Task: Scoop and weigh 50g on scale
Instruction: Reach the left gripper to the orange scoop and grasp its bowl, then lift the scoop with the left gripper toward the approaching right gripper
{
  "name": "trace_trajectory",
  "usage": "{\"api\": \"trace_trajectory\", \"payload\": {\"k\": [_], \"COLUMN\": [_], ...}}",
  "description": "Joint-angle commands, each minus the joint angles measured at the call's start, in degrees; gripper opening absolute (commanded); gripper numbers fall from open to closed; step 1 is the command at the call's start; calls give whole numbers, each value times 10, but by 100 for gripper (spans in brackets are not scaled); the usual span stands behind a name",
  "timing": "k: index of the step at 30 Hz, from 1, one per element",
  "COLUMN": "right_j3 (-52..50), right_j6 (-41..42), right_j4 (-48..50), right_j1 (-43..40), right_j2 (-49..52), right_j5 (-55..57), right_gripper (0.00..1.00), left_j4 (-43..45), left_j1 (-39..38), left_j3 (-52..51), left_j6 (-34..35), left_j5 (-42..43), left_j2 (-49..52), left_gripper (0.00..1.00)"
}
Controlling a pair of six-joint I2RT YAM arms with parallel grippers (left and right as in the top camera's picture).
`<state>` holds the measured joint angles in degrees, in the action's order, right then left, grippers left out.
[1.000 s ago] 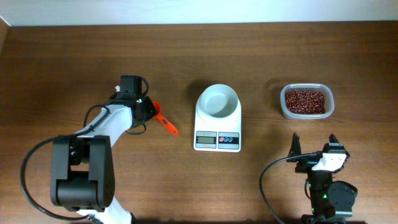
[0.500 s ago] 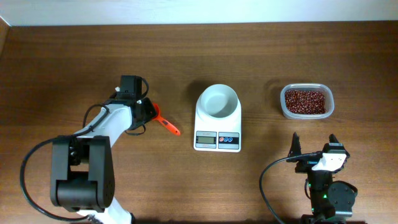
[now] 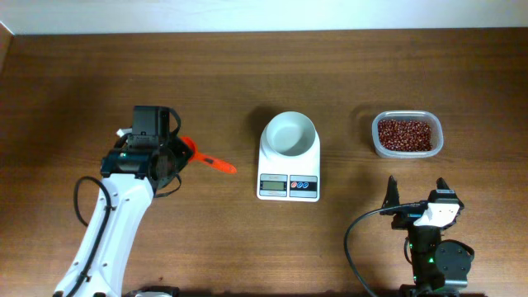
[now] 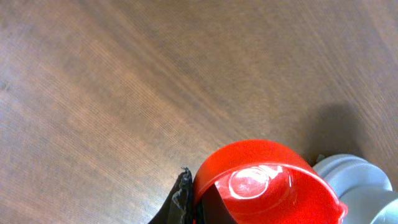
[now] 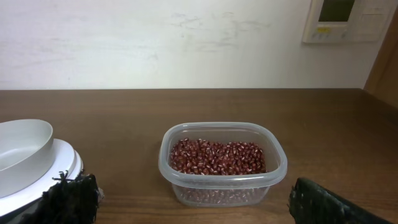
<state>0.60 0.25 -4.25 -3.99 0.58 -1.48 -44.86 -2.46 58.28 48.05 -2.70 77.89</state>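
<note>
The brown wooden desk (image 3: 247,66) fills the room's middle. At its centre sits the scale (image 3: 288,183), a round white bowl (image 3: 289,134) on top. Well apart to its right stands a clear tub of red beans (image 3: 407,134). Left of the scale, the left end effector (image 3: 176,155) is clamped tight on a red scoop (image 3: 216,163), handle pointing at the scale. The right end effector (image 3: 416,191) gapes wide, holding nothing, near the tub.
</note>
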Motion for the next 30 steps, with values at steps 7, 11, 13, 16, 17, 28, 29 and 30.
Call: {"api": "trace_trajectory", "payload": {"k": [7, 11, 13, 16, 17, 28, 29, 30], "right_j3": [-3, -3, -3, -3, -3, 45, 78, 118], "right_j6": [7, 257, 429, 583, 633, 509, 493, 470], "right_j4": [2, 12, 15, 14, 14, -29, -49, -80], "right_j1": [-2, -2, -2, -2, -2, -2, -2, -2], "right_j2": [-4, -4, -4, -4, -4, 59, 96, 139], "right_j5": [-33, -184, -301, -446, -492, -449, -452, -452], "right_gripper": [99, 99, 99, 99, 99, 99, 99, 99], "left_j4": [-57, -56, -61, -95, -106, -114, -114, -114], "left_j1": [0, 0, 0, 0, 0, 0, 0, 0], "left_j3": [1, 1, 1, 1, 1, 1, 1, 1], "left_j6": [52, 53, 53, 114, 130, 130, 130, 130], "left_j5": [-12, -12, -12, -12, -12, 14, 21, 32], "left_j2": [-5, -5, -5, -5, -5, -4, -5, -4], "left_gripper": [0, 0, 0, 0, 0, 0, 0, 0]}}
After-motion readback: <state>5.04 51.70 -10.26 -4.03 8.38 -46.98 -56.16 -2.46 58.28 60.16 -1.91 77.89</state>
